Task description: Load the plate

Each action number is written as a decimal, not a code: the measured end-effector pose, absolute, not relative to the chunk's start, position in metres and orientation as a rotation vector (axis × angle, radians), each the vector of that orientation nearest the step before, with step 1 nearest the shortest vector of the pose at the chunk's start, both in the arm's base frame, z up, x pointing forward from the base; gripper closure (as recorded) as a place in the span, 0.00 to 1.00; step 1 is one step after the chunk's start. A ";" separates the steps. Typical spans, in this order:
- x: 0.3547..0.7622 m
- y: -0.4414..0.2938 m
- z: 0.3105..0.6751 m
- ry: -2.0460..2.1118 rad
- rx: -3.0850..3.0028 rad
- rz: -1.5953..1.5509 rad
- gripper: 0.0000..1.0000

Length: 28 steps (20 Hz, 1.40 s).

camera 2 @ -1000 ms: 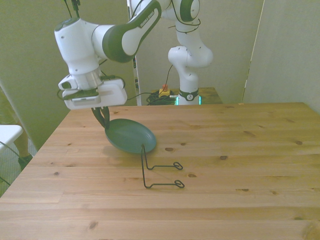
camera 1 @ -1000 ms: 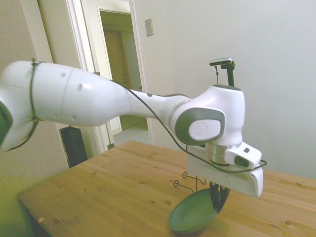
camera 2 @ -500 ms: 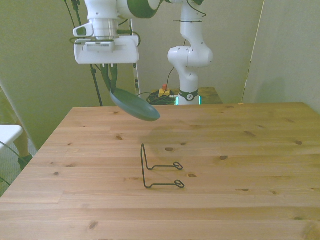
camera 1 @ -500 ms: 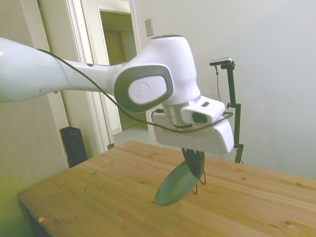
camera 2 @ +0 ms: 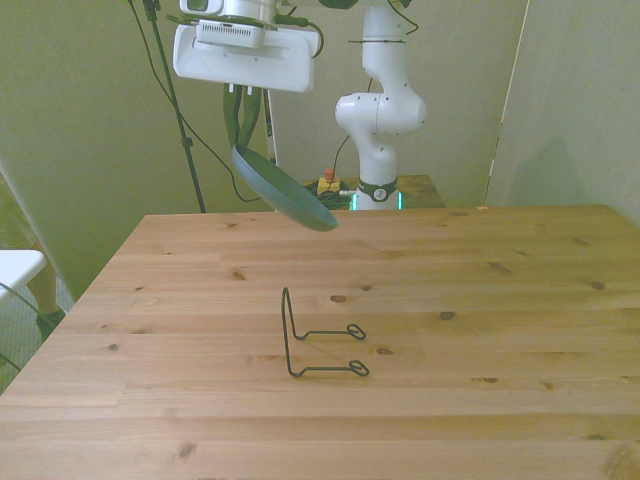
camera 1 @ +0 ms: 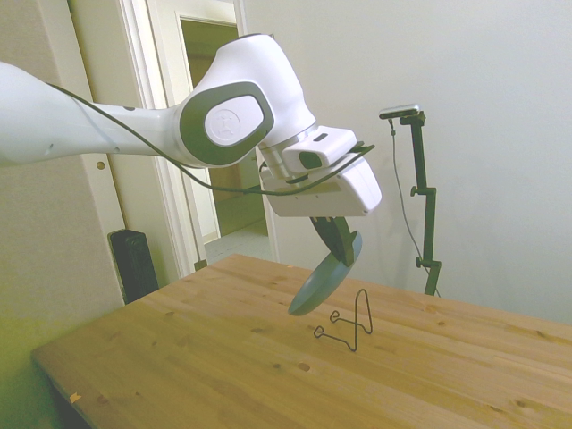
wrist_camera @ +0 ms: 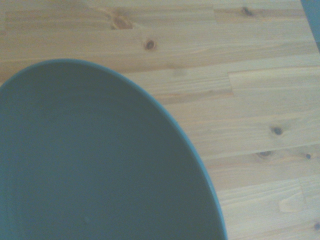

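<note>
The claw (camera 2: pixel 246 128) is clamped on the upper rim of the plate (camera 2: pixel 283 190), which hangs tilted in the air, clear of the desk (camera 2: pixel 480 300). The black wire stand (camera 2: pixel 318 335) sits on the desk below the plate, toward the front view's right, well apart.

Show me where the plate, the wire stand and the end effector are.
plate (camera 2: pixel 285 192), front view, middle of its underside.
wire stand (camera 2: pixel 290 335), front view, its upright loop.
end effector (camera 2: pixel 247 145), front view, between the fingertips at the plate's rim.
</note>
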State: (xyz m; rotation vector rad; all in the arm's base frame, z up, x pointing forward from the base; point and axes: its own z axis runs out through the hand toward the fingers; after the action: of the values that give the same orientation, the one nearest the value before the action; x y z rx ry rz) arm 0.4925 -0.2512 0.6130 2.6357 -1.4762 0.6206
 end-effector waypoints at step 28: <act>0.598 -0.168 0.548 -1.454 2.182 0.784 1.00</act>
State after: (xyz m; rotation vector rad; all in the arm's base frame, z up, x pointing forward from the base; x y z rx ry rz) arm 0.5979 -0.1677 0.5477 2.1824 -1.4539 0.7844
